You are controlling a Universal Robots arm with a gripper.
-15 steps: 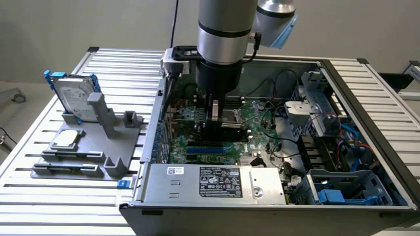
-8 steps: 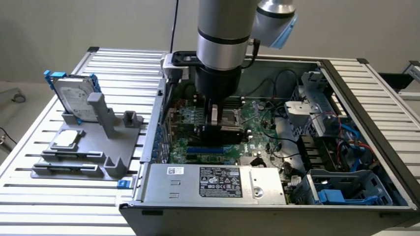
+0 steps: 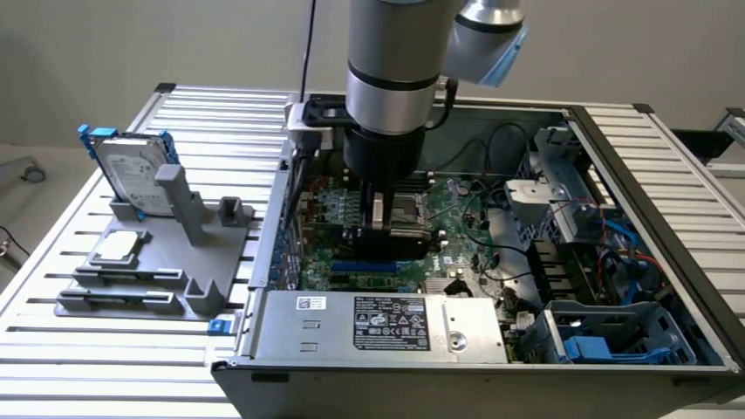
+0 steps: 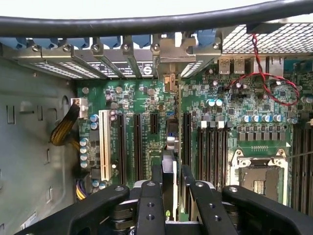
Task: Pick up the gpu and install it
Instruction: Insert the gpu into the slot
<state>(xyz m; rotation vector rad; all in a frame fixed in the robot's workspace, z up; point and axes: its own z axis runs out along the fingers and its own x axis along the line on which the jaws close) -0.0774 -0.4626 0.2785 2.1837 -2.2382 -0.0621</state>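
Looks like a robotics lab or test workshop set up for computer assembly. Bare pale wall point(image 3: 174, 44) toward twelve o'clock in the exterior view. A table point(image 3: 117, 367) built of ribbed aluminium profiles, workshop-style. On it, a desktop computer case point(image 3: 466, 388) lying on its side with the panel off, green motherboard point(image 3: 460, 205) and labelled power supply point(image 3: 385, 325) exposed. At nine o'clock from the case, a grey fixture point(image 3: 174, 262) with stepped slots, holding a hard drive point(image 3: 131, 170) with blue rails upright. Above the case, a grey industrial robot arm point(image 3: 396, 78) reaching straight down among the boards.
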